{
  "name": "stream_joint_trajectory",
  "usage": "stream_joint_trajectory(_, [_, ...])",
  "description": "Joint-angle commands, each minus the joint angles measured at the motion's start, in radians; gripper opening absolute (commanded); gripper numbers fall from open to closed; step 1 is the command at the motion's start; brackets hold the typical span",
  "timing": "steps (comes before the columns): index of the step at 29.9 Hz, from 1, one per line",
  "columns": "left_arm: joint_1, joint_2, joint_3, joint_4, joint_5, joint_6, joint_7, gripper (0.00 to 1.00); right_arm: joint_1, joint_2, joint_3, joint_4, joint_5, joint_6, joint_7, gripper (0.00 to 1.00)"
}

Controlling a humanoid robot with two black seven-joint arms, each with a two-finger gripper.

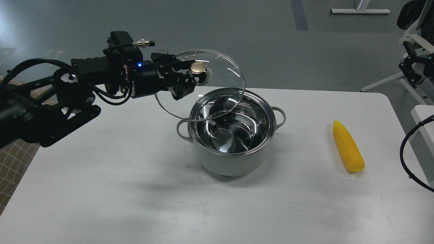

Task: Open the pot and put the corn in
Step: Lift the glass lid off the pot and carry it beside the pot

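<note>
You will find no readable brand, label or writing on anything here; the only mark on the arm is a small blue light on its black wrist housing. Take the pot (234, 135) as your landmark: it stands upright near the middle of the white surface (101, 176), uncovered, with its shiny steel inside showing and one loop handle on each side. Your left arm comes in from the left edge and stretches almost level toward the pot, with a metal plug and cable sticking out on top of the wrist. Its left hand (190, 76) ends just above and to the left of the pot's rim, fingers clenched on the brass-coloured knob (198, 67) of the glass lid (217, 88). The lid is off the pot and held tilted, its far edge raised and its near edge hanging low over the pot's left rim; whether glass and rim touch there cannot be told. The corn (348, 146) lies on the surface well to the right of the pot, lengthwise toward you with its pointed tip at the far end. Your right hand's open black fingers show at the upper right edge; a loop of black cable (408, 152) enters at the right edge, beyond the corn
</note>
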Motion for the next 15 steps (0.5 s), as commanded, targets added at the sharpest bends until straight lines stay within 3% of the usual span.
stream_joint_trajectory(1, [0.085, 0.119, 0.014, 0.009, -0.042, 0.034, -0.004, 0.32, -0.003, 0.003, 0.0, 0.0, 0.0, 0.0, 0.0, 1.0])
stream_joint_trajectory(7, [0.237, 0.248, 0.014, 0.017, -0.067, 0.105, -0.004, 0.32, -0.009, 0.006, -0.002, 0.001, 0.0, 0.0, 0.0, 1.0])
stream_joint_trajectory(15, [0.4, 0.252, 0.014, 0.106, -0.112, 0.214, -0.007, 0.32, -0.009, 0.009, -0.005, 0.006, 0.0, 0.0, 0.0, 1.0])
